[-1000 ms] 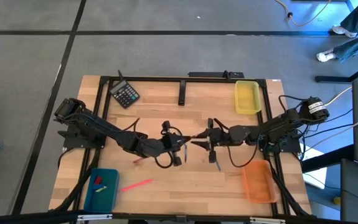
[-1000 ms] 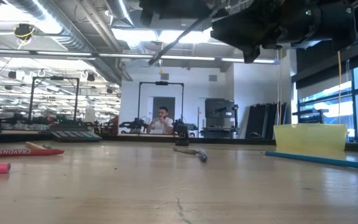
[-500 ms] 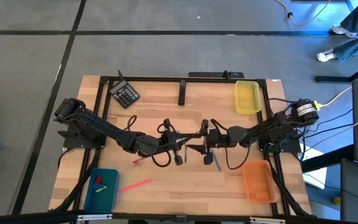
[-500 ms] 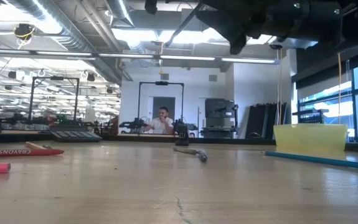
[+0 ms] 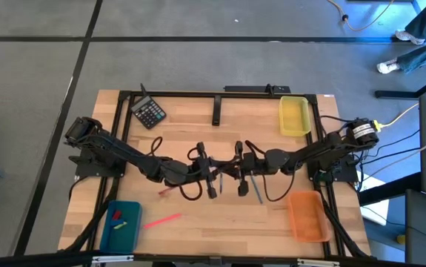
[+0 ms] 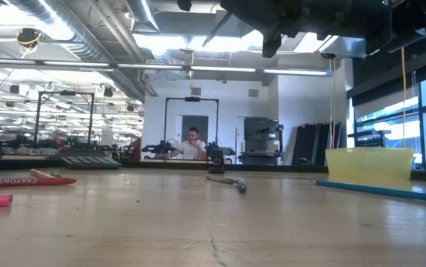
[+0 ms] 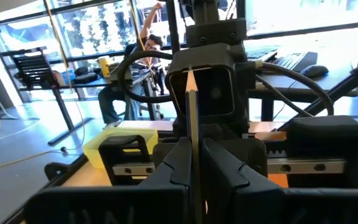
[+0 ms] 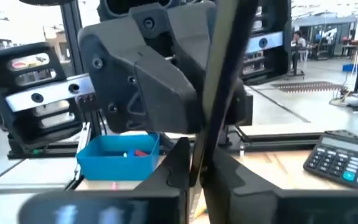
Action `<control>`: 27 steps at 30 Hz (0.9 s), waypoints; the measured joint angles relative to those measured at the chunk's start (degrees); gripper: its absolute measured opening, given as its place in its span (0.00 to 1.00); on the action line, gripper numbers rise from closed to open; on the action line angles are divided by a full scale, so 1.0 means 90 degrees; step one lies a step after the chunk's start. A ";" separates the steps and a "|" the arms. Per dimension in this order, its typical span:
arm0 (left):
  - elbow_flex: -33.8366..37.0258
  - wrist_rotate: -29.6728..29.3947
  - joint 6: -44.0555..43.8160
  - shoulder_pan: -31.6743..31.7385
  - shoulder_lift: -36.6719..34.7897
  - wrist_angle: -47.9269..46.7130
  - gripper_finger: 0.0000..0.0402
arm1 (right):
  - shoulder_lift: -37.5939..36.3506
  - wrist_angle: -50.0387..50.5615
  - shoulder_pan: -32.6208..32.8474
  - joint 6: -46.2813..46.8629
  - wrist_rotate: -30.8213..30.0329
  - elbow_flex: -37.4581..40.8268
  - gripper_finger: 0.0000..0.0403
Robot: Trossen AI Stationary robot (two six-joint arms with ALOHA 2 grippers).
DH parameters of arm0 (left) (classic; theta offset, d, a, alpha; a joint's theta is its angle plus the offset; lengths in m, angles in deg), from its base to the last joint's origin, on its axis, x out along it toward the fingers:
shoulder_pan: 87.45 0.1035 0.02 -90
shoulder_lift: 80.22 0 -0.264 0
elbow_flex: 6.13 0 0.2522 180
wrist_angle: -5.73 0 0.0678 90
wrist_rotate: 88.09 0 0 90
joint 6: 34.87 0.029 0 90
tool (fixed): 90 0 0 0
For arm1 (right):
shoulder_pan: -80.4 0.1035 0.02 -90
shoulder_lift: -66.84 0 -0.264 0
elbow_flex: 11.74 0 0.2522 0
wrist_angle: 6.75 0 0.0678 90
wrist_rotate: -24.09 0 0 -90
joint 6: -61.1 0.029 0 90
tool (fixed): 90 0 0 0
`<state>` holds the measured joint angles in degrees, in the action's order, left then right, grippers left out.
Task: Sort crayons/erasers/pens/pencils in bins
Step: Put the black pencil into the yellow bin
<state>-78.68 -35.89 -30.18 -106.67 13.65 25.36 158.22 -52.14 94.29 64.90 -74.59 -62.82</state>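
A slim pencil (image 7: 192, 118) hangs high over the middle of the table, between my two grippers. My left gripper (image 5: 220, 175) reaches in from the table's left and is shut on it. My right gripper (image 5: 234, 171) meets it nose to nose from the right and is shut on the same pencil (image 8: 219, 93). In the low view the pencil's free end (image 6: 217, 31) slants out above the table. A red crayon (image 5: 166, 191) and a pink crayon (image 5: 162, 220) lie flat on the wood. The teal bin (image 5: 120, 225) holds erasers. My left gripper pinches the pencil's shaft (image 7: 193, 163) between its two fingers, coming level from the table's left. The sharpened tip (image 7: 191, 76) stands out beyond the fingers toward the other gripper. The pencil is clear of the table. My right gripper pinches the pencil's shaft (image 8: 201, 163) between its two fingers, coming level from the table's right. The pencil crosses the fingers at a slant and runs on past them. It is clear of the table.
A grey-blue stick (image 5: 256, 190) lies under the right arm, a small pen (image 6: 231, 182) farther back. The yellow bin (image 5: 294, 116) stands far right, the orange bin (image 5: 307, 216) near right, a black calculator (image 5: 148, 113) far left. A person sits in the room behind (image 6: 192, 141).
My right gripper has gone toward the table's left and a little up, until it meets my left gripper. Its fingers, spread a second ago, now stand together on the pencil. My left gripper has kept the pencil up and stayed about where it was.
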 joint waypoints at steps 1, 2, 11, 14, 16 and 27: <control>0.0000 0.0024 -0.0004 0.0000 0.0000 -0.0001 0.04 | -0.0057 0.0117 0.0003 0.0028 -0.0053 0.0000 0.06; 0.0000 -0.0004 0.0000 0.0002 0.0000 -0.0003 0.05 | -0.0144 0.0294 0.0009 0.0079 -0.0191 0.0000 0.06; 0.0000 -0.0615 0.0461 0.0023 0.0000 -0.0268 0.23 | -0.1387 0.3113 -0.0004 0.0557 -0.1131 -0.0002 0.06; 0.0000 -0.1354 0.0397 0.0082 0.0000 -0.0539 0.30 | -0.1897 0.4267 -0.0092 0.0909 -0.1436 -0.0005 0.06; 0.0000 -0.1723 0.0390 0.0133 0.0000 -0.0726 0.33 | -0.2236 0.5008 -0.0212 0.1192 -0.1553 -0.0005 0.06; 0.0000 0.0316 -0.1266 0.0895 0.0000 -0.2913 0.38 | -0.3367 0.9541 -0.1427 0.2665 -0.1360 -0.0725 0.07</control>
<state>-78.68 -33.05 -41.58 -98.61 13.65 -0.86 127.92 33.72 81.45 88.89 -86.83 -69.35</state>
